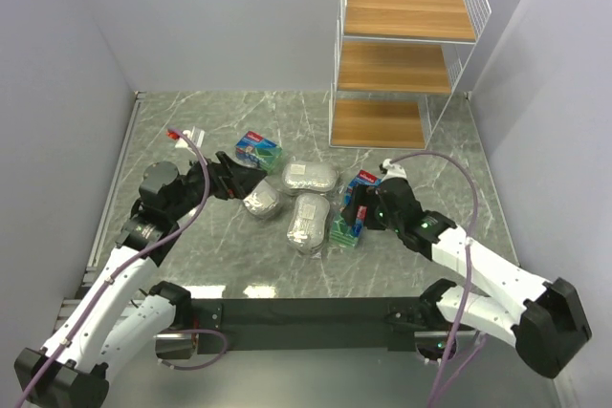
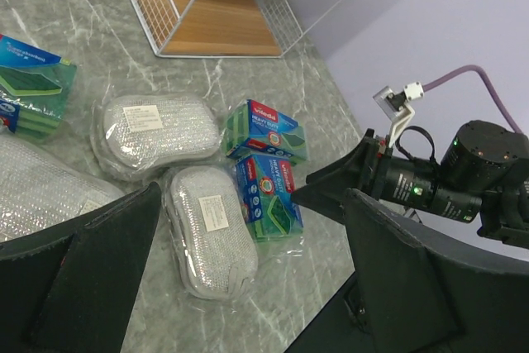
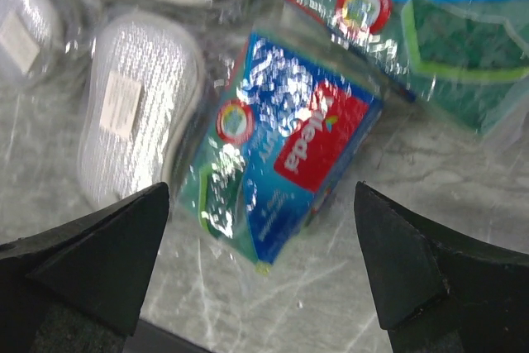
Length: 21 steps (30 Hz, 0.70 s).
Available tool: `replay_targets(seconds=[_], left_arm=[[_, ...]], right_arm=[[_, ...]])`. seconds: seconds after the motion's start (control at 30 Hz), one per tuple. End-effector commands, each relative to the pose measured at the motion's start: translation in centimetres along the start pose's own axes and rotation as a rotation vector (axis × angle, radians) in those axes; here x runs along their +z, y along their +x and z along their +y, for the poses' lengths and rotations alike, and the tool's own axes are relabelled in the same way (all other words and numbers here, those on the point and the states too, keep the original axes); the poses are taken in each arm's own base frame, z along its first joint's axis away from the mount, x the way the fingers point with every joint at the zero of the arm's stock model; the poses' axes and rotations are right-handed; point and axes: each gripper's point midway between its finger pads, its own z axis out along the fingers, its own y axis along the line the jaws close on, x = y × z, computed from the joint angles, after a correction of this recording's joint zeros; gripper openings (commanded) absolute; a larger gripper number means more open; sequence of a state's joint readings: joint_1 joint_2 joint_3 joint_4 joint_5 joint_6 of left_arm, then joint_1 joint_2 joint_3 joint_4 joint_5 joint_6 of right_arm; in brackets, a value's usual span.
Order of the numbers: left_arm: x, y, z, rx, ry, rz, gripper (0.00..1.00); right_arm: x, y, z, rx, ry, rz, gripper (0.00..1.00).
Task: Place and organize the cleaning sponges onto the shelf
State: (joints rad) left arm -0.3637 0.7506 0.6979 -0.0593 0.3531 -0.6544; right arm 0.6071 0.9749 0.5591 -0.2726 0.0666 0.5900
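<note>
Gaping over the grey marbled table (image 1: 287, 112), left gripper (image 1: 245, 182) and right gripper (image 1: 354, 209) sit between pale walls (image 1: 220, 16).

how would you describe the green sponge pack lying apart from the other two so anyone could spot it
Start at the white wire shelf at the table's far right, then move left past the three silvery oval packs. The green pack lies at their far-left edge, just beyond the left gripper. Unlike the two green packs side by side by the right gripper, it sits alone.
</note>
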Motion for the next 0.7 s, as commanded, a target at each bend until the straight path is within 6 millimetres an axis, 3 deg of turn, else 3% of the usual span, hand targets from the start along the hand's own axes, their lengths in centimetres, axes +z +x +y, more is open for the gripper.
replay_targets(seconds=[0.0,0.17,0.3,0.47,0.67], left_arm=[[-0.1,-0.6,-0.6,0.027,0.024,-0.029,0.99],[-0.4,-0.7,-0.6,0.024,0.025,-0.043,0.99],[-0.2,-0.3,-0.7,0.011,0.035,-0.022,0.99],[-0.1,-0.2,-0.8,0.009,0.040,-0.017,0.99],[-0.4,-0.4,-0.7,0.020,0.034,-0.029,0.99]], right_arm=[[0.2,-3.0,1.2,0.037,0.077,-0.090,1.00],[1.2,-1.2,1.7,0.065,0.171,-0.038,1.00],[2.1,0.8,1.1,0.138,0.303,-0.005,0.99],[1.9,0.7,0.0,0.165,0.436,-0.041,0.99],[1.5,0.5,0.0,0.147,0.453,-0.046,0.98]])
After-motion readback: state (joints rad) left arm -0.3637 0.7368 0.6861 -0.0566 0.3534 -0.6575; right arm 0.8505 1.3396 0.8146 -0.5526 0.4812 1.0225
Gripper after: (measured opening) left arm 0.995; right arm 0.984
